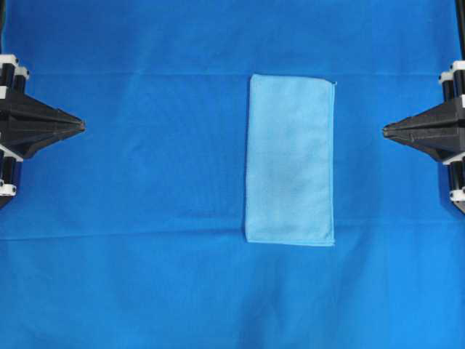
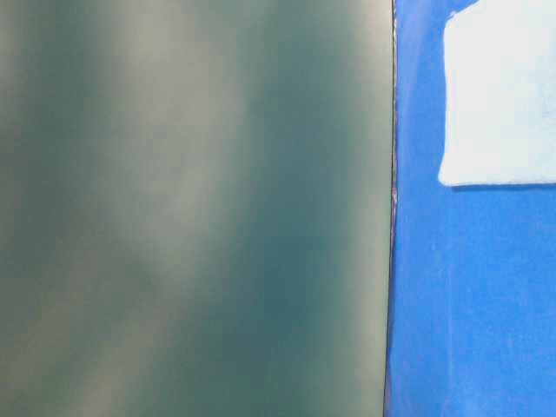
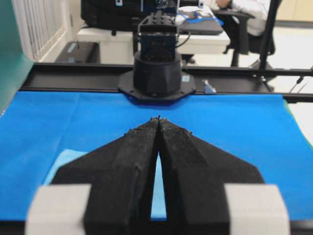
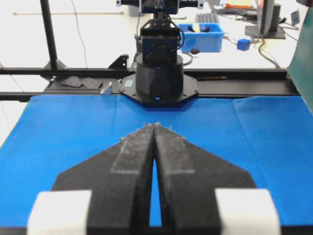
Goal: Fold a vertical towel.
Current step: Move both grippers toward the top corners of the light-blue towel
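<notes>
The towel [image 1: 290, 160] is a pale sky-blue rectangle lying flat, long side up and down, a little right of the middle of the deep-blue table covering [image 1: 145, 182]. It also shows as a pale patch in the table-level view [image 2: 499, 95] and beside the jaws in the left wrist view [image 3: 66, 161]. My left gripper [image 1: 82, 126] is shut and empty at the left edge, pointing at the towel from far off. My right gripper [image 1: 385, 129] is shut and empty at the right edge, apart from the towel. The tips meet in both wrist views [image 3: 159, 119] [image 4: 154, 125].
A dark green panel [image 2: 191, 208] fills most of the table-level view. The opposite arm's base stands beyond the covering in the left wrist view [image 3: 156, 73] and in the right wrist view [image 4: 159, 73]. Black frame rails border the covering's far edges.
</notes>
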`<state>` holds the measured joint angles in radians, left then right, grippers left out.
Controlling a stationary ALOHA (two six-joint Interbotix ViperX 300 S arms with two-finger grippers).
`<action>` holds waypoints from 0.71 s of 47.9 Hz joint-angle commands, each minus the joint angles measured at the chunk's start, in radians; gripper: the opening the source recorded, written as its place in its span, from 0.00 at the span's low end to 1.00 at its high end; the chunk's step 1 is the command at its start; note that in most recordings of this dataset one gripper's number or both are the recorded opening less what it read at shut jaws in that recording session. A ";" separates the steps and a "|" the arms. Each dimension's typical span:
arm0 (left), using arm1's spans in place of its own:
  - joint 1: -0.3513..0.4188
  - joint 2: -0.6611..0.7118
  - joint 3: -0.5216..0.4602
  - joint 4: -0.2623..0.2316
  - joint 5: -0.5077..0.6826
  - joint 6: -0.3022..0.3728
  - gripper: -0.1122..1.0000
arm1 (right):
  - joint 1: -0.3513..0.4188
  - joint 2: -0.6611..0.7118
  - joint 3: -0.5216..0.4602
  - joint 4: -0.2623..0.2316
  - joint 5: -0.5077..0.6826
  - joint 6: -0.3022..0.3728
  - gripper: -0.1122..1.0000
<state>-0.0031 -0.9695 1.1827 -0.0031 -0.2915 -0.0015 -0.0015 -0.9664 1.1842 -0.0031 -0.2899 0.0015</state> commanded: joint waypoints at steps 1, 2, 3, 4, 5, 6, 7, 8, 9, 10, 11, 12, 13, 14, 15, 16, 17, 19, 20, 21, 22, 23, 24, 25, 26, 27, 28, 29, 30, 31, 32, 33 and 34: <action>0.000 0.034 -0.044 -0.021 -0.014 -0.009 0.10 | -0.011 0.009 -0.031 0.002 0.000 0.000 0.10; 0.000 0.040 -0.049 -0.021 -0.014 -0.008 0.10 | -0.017 0.011 -0.032 0.002 0.008 0.002 0.10; 0.000 0.051 -0.057 -0.021 -0.015 -0.008 0.10 | -0.023 0.009 -0.035 0.000 0.017 0.003 0.10; 0.002 0.063 -0.061 -0.021 -0.020 -0.008 0.10 | -0.031 0.009 -0.038 0.002 0.029 0.003 0.10; 0.003 0.077 -0.069 -0.021 -0.025 -0.008 0.10 | -0.040 0.009 -0.040 0.002 0.041 0.006 0.10; 0.006 0.092 -0.074 -0.021 -0.031 -0.008 0.10 | -0.051 0.011 -0.043 0.005 0.055 0.006 0.10; 0.011 0.106 -0.080 -0.021 -0.037 -0.008 0.10 | -0.067 0.014 -0.048 0.008 0.072 0.009 0.10; 0.014 0.124 -0.086 -0.021 -0.041 -0.008 0.10 | -0.081 0.017 -0.049 0.009 0.081 0.011 0.10; 0.018 0.143 -0.091 -0.020 -0.046 -0.008 0.10 | -0.094 0.018 -0.051 0.009 0.089 0.014 0.10; 0.025 0.163 -0.097 -0.021 -0.049 -0.008 0.10 | -0.107 0.023 -0.052 0.011 0.097 0.017 0.10; 0.032 0.181 -0.101 -0.021 -0.051 -0.008 0.10 | -0.118 0.026 -0.052 0.012 0.104 0.021 0.10; 0.041 0.201 -0.106 -0.021 -0.052 -0.009 0.10 | -0.130 0.031 -0.054 0.014 0.109 0.025 0.10; 0.051 0.221 -0.110 -0.021 -0.054 -0.009 0.10 | -0.143 0.038 -0.054 0.014 0.115 0.029 0.10; 0.061 0.241 -0.114 -0.023 -0.055 -0.009 0.10 | -0.152 0.044 -0.057 0.014 0.121 0.034 0.10; 0.072 0.261 -0.120 -0.023 -0.058 -0.011 0.10 | -0.164 0.051 -0.054 0.014 0.127 0.037 0.10; 0.089 0.291 -0.126 -0.026 -0.063 -0.014 0.10 | -0.175 0.057 -0.054 0.014 0.129 0.041 0.10; 0.094 0.301 -0.129 -0.026 -0.064 -0.014 0.10 | -0.186 0.064 -0.054 0.014 0.132 0.044 0.10; 0.117 0.350 -0.147 -0.026 -0.072 -0.020 0.10 | -0.207 0.080 -0.052 0.014 0.140 0.052 0.10; 0.123 0.370 -0.155 -0.026 -0.075 -0.023 0.10 | -0.218 0.087 -0.051 0.014 0.143 0.054 0.10; 0.132 0.390 -0.163 -0.026 -0.077 -0.025 0.10 | -0.229 0.097 -0.051 0.014 0.147 0.055 0.10; 0.140 0.411 -0.172 -0.026 -0.080 -0.026 0.10 | -0.241 0.106 -0.051 0.014 0.150 0.058 0.10; 0.147 0.431 -0.183 -0.026 -0.080 -0.028 0.10 | -0.253 0.117 -0.049 0.014 0.155 0.060 0.10; 0.158 0.453 -0.192 -0.026 -0.080 -0.028 0.10 | -0.265 0.126 -0.048 0.014 0.158 0.061 0.10; 0.167 0.474 -0.201 -0.026 -0.080 -0.028 0.10 | -0.282 0.141 -0.048 0.014 0.164 0.061 0.10; 0.175 0.497 -0.212 -0.026 -0.080 -0.028 0.10 | -0.293 0.152 -0.046 0.014 0.167 0.063 0.10; 0.184 0.520 -0.221 -0.026 -0.080 -0.029 0.10 | -0.305 0.164 -0.046 0.014 0.170 0.063 0.10; 0.190 0.545 -0.232 -0.026 -0.080 -0.029 0.11 | -0.319 0.176 -0.044 0.014 0.172 0.063 0.10; 0.196 0.571 -0.244 -0.026 -0.080 -0.029 0.11 | -0.331 0.189 -0.044 0.014 0.172 0.063 0.10; 0.204 0.595 -0.255 -0.026 -0.081 -0.029 0.11 | -0.342 0.202 -0.046 0.014 0.172 0.063 0.11; 0.213 0.630 -0.272 -0.026 -0.081 -0.029 0.11 | -0.353 0.215 -0.046 0.014 0.172 0.064 0.11; 0.218 0.655 -0.284 -0.026 -0.081 -0.029 0.13 | -0.365 0.233 -0.046 0.014 0.173 0.063 0.11; 0.224 0.680 -0.296 -0.026 -0.083 -0.029 0.16 | -0.376 0.249 -0.048 0.014 0.173 0.063 0.11; 0.230 0.706 -0.310 -0.026 -0.084 -0.029 0.20 | -0.387 0.265 -0.049 0.014 0.173 0.063 0.11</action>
<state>0.2056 -0.3436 0.9373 -0.0276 -0.3636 -0.0291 -0.3528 -0.7517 1.1551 0.0077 -0.1150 0.0644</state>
